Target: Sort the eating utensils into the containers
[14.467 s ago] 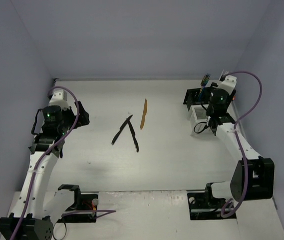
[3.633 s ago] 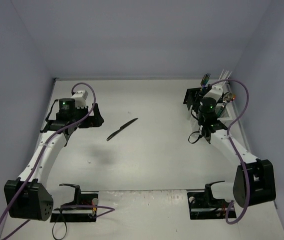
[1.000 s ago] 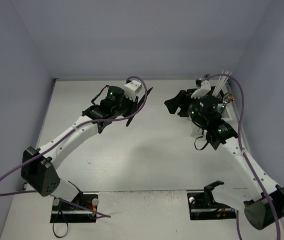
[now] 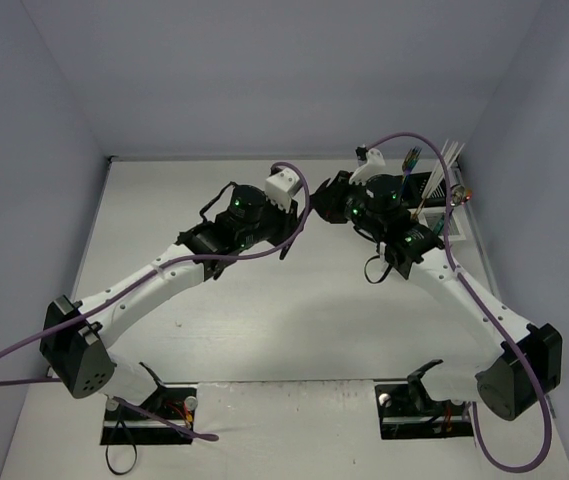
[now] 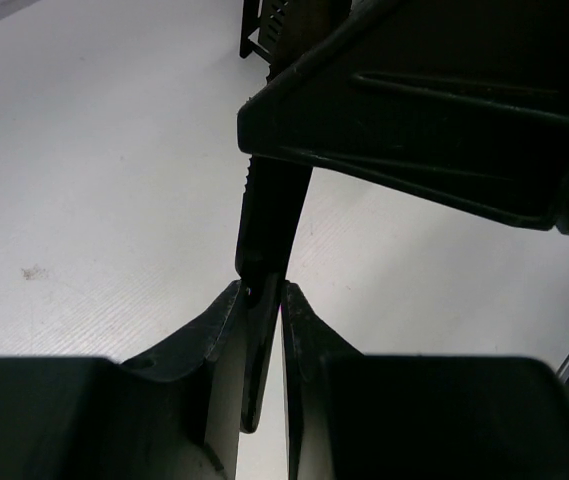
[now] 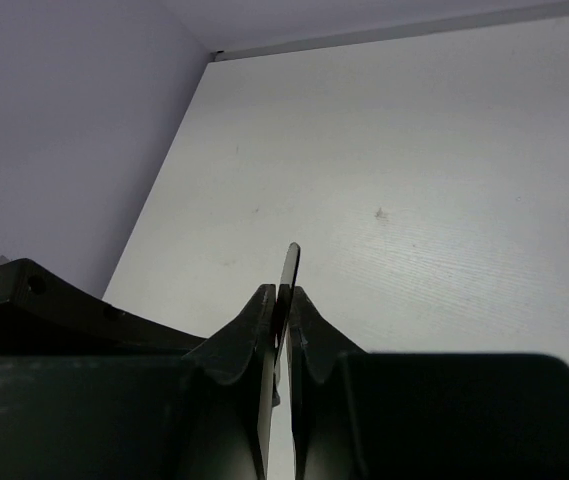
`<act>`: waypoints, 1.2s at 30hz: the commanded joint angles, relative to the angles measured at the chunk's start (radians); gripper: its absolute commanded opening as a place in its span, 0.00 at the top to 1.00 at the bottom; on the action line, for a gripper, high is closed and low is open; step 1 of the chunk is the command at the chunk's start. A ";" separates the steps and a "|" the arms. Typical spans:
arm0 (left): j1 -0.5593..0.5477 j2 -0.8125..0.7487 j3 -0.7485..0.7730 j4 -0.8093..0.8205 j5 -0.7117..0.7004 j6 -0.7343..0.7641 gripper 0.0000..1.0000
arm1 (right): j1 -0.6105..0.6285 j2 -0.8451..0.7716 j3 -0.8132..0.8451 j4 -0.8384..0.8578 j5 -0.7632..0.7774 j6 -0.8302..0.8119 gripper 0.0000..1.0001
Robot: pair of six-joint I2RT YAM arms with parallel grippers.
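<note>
A black knife [image 5: 269,225] hangs in the air over the middle of the table, gripped at both ends. My left gripper [image 5: 261,290] is shut on one end, and from above it [image 4: 299,212] reaches in from the left. My right gripper [image 6: 282,295] is shut on the other end, whose blade tip [image 6: 290,262] pokes out past the fingers. In the top view it [image 4: 330,202] meets the left one nose to nose. The white container [image 5: 259,25] stands behind the right arm at the back right, with several utensils [image 4: 412,160] upright in it.
The right gripper's black body [image 5: 434,110] fills the upper right of the left wrist view. The left gripper's body [image 6: 54,310] fills the lower left of the right wrist view. Pale utensil handles [image 4: 450,153] stick up by the right wall. The purple cables [image 4: 304,215] loop near the meeting point.
The left arm carried the black knife further right. The right arm swung left to meet it, and its fingers went from open to shut on the knife's free end.
</note>
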 commanded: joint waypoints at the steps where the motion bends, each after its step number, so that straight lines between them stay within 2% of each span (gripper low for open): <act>1: -0.004 -0.024 0.039 0.102 0.007 -0.017 1.00 | 0.004 -0.033 0.002 0.082 0.027 -0.043 1.00; 2: -0.004 -0.022 0.038 0.103 0.009 -0.018 1.00 | 0.004 -0.035 0.000 0.082 0.036 -0.049 1.00; 6: -0.004 -0.031 0.018 0.103 -0.017 -0.019 0.54 | 0.002 -0.047 -0.002 0.079 0.070 -0.079 1.00; 7: -0.004 -0.035 0.012 0.102 -0.031 -0.020 0.46 | 0.000 -0.050 0.000 0.074 0.079 -0.090 1.00; 8: -0.003 -0.040 0.007 0.101 -0.045 -0.021 0.39 | -0.002 -0.053 0.003 0.068 0.090 -0.102 1.00; 11: 0.000 -0.065 -0.018 0.097 -0.101 -0.018 0.28 | -0.010 -0.067 0.029 0.024 0.155 -0.158 1.00; 13: 0.007 -0.086 -0.035 0.081 -0.134 -0.017 0.24 | -0.026 -0.084 0.052 -0.009 0.238 -0.199 1.00; 17: 0.051 -0.142 -0.063 0.004 -0.210 -0.029 0.23 | -0.121 -0.123 0.070 -0.053 0.330 -0.265 1.00; 21: 0.164 -0.242 -0.131 -0.078 -0.235 -0.088 0.23 | -0.233 -0.163 0.074 -0.073 0.438 -0.351 1.00; 25: 0.279 -0.405 -0.204 -0.136 -0.278 -0.126 0.21 | -0.274 -0.169 0.090 -0.073 0.551 -0.419 1.00; 31: 0.354 -0.603 -0.259 -0.261 -0.406 -0.061 0.17 | -0.319 -0.116 0.115 -0.071 0.605 -0.467 1.00; 36: 0.357 -0.715 -0.307 -0.289 -0.491 -0.035 0.13 | -0.350 -0.067 0.074 -0.030 0.595 -0.460 1.00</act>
